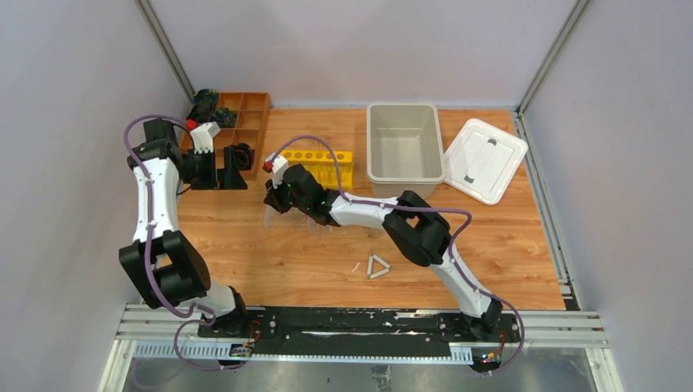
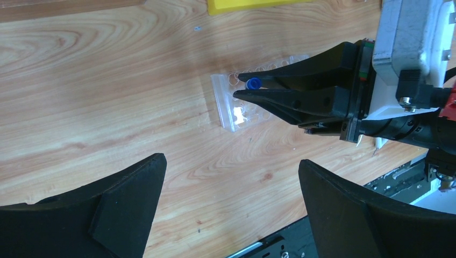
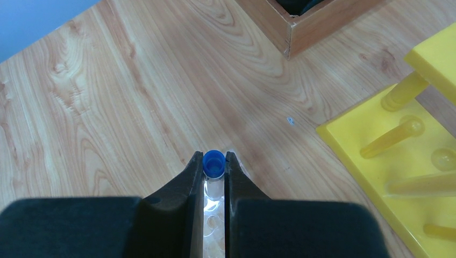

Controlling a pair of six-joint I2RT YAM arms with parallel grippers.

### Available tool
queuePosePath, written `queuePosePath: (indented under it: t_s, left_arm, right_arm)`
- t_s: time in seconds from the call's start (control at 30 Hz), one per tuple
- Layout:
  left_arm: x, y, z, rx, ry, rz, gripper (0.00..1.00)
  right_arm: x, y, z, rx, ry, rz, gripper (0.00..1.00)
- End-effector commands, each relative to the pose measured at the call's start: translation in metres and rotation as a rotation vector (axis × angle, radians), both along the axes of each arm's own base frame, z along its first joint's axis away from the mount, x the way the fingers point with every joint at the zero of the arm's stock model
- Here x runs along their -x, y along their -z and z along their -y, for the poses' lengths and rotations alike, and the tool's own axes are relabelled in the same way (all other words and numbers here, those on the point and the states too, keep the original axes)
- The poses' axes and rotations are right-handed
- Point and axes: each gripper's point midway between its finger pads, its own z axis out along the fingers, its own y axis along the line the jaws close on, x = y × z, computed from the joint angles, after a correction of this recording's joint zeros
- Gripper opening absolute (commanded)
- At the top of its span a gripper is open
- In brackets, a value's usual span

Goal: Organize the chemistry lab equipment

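Observation:
My right gripper (image 3: 213, 160) is shut on a small clear tube with a blue cap (image 3: 213, 163), the cap sitting right at the fingertips. The tube hangs over a clear plastic tube rack (image 2: 235, 112) lying flat on the wooden table, left of centre. The left wrist view shows the same right gripper (image 2: 240, 86) with the blue cap (image 2: 254, 83) between its tips, above the rack's holes. My left gripper (image 2: 231, 161) stands wide open and holds nothing, up over the table near the wooden tray. A small white triangle (image 1: 377, 267) lies near the front edge.
A yellow tube rack (image 1: 323, 163) stands just behind the clear one. Behind it at the right are a grey bin (image 1: 404, 151) and its white lid (image 1: 485, 159). The wooden compartment tray (image 1: 237, 122) with black objects fills the back left corner.

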Motion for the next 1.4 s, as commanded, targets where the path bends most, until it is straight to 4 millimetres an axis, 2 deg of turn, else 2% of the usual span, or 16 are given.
queuePosePath:
  t_s: [0.0,0.13,0.3,0.43,0.53,0.63,0.8,1.0,1.23,1.37]
  left_arm:
    - [0.001,-0.007,0.000,-0.004,0.009,0.033,1.00]
    - [0.000,-0.008,-0.001,-0.005,0.008,0.038,1.00]
    - [-0.001,-0.011,0.001,0.009,0.008,0.044,1.00]
    - [-0.001,-0.012,0.002,0.014,0.004,0.046,1.00]
    - [0.000,-0.015,0.002,0.008,0.005,0.053,1.00]
    - [0.002,-0.018,0.003,0.004,0.005,0.065,1.00]
    - [0.005,-0.019,0.006,0.013,0.007,0.069,1.00]
    - [0.009,-0.021,0.008,0.017,0.004,0.074,1.00]
    - [0.012,-0.024,0.009,0.015,-0.002,0.082,1.00]
    - [0.013,-0.026,0.010,0.008,-0.002,0.092,1.00]
  right_arm:
    - [0.004,0.004,-0.010,0.015,-0.034,0.027,0.00]
    - [0.005,0.007,-0.009,0.027,-0.039,0.029,0.02]
    - [0.009,-0.005,-0.003,0.022,-0.039,0.023,0.34]
    - [0.009,-0.036,0.007,-0.006,0.000,0.007,0.46]
    - [0.008,-0.055,0.026,-0.013,0.062,-0.029,0.48]
    - [0.008,-0.062,0.053,-0.019,0.150,-0.110,0.44]
    - [0.013,-0.043,0.103,0.048,0.297,-0.203,0.38]
    - [0.025,0.006,0.148,0.204,0.439,-0.302,0.32]
    - [0.030,0.041,0.157,0.303,0.471,-0.357,0.30]
    - [0.027,0.052,0.159,0.337,0.485,-0.354,0.29]
